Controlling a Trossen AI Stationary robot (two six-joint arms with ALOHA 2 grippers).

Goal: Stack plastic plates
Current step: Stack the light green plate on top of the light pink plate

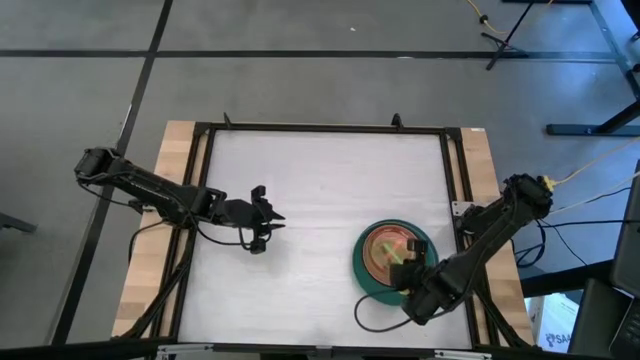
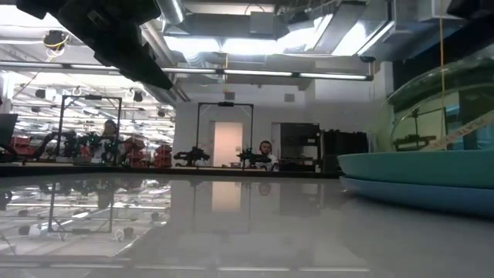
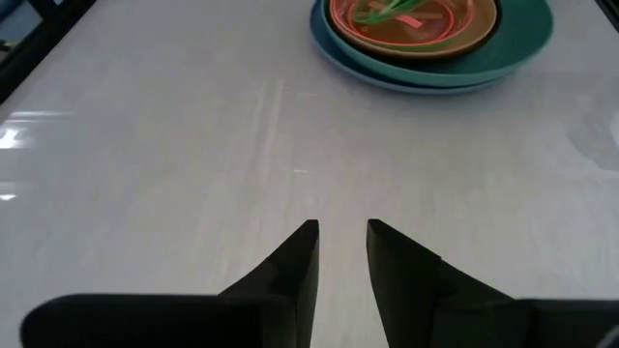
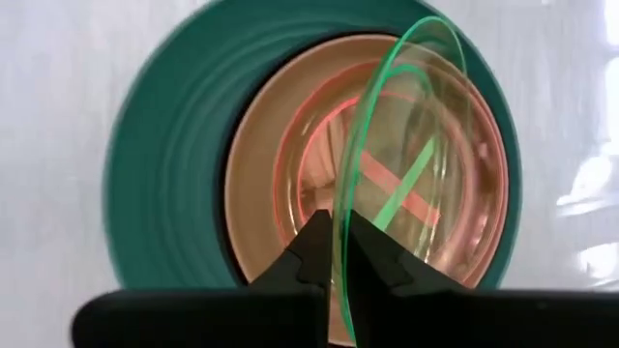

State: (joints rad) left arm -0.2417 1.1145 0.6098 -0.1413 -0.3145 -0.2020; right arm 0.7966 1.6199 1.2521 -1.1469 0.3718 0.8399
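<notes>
The plates form one stack [image 1: 368,278] near the table's right near corner. A blue-grey plate [image 2: 417,197] lies lowest, with a teal-green one [image 4: 164,174] on it. Above those come a black one [image 4: 226,259], an orange-tan one [image 4: 253,164] and a pink one [image 4: 290,179]. My right gripper [image 4: 339,230] is over the stack's near side, shut on a translucent neon-green plate [image 4: 416,135] that stands on edge above the pink one. My left gripper [image 3: 341,232] hovers over the table's left middle [image 1: 265,220], fingers a little apart, holding nothing. My right gripper pinches the neon-green plate's rim [image 4: 341,205] between its two fingers, one on each face. The fingers [image 4: 314,242] slant down from the table's near right side. The plate stands on edge, tilted, above the stack. Whether its far rim [image 4: 447,39] touches the pink plate, I cannot tell.
A black frame [image 1: 320,128] runs around the white table top, with wooden strips [image 1: 180,150] outside it. Bare table [image 3: 193,145] lies between my left gripper and the stack. People sit at benches [image 2: 266,154] in the room beyond the far edge.
</notes>
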